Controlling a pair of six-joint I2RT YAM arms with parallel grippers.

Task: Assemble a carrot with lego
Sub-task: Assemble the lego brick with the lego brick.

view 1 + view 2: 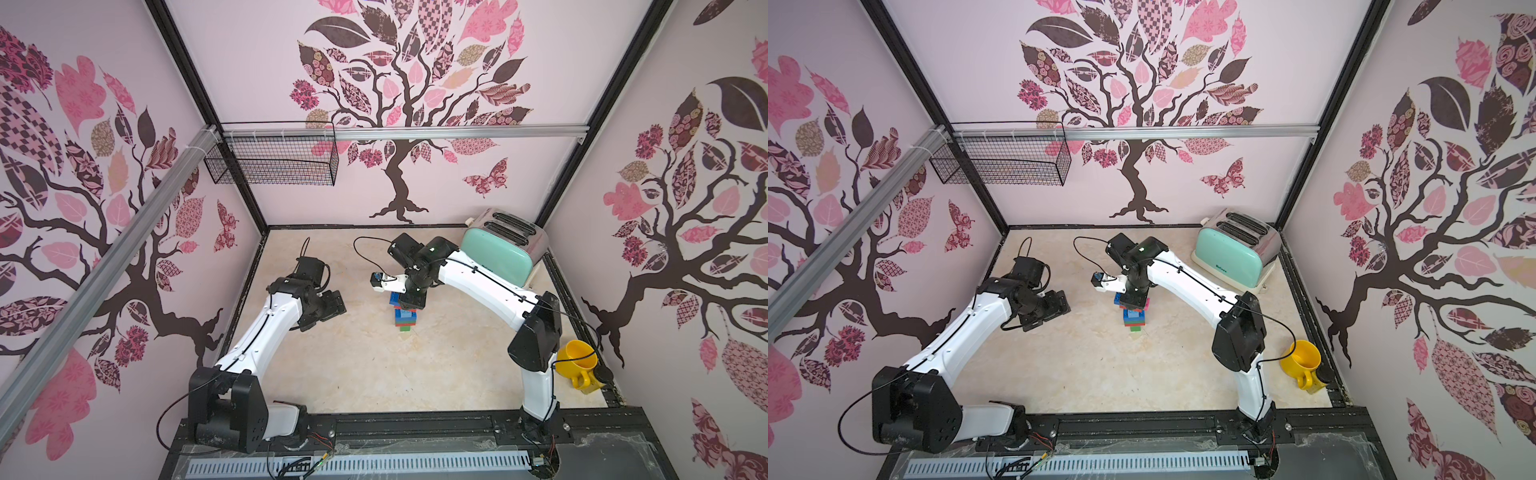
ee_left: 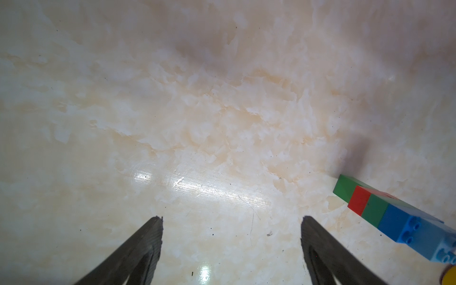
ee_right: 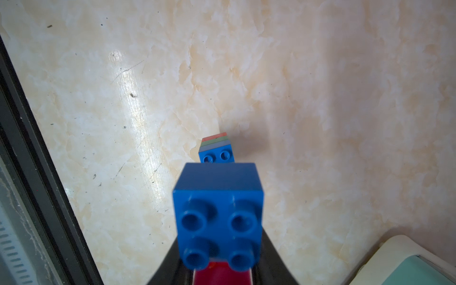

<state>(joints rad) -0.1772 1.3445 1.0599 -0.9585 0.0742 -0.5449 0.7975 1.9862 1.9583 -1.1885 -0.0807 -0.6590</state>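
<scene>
Marble-patterned desk (image 1: 374, 365) has open room at front and centre. A toaster (image 1: 498, 249) fills the far right corner and a yellow mug (image 1: 575, 359) sits by the right edge. The carrot (image 1: 405, 318) is mid-desk, its green tip touching the surface and its wide blue end below a separate blue block clamped in the right fingers (image 3: 271, 271). Left fingers (image 2: 143, 249) are spread apart, well clear of it. A wire basket (image 1: 274, 162) hangs on the back wall.

Only one bit of writing shows. A small dark word (image 1: 1223, 270) sits low on the mint-green side of the toaster (image 1: 1233, 253), at about 1 o'clock on the table (image 1: 1100, 374). In both top views its letters are too tiny and fuzzy to read.
</scene>
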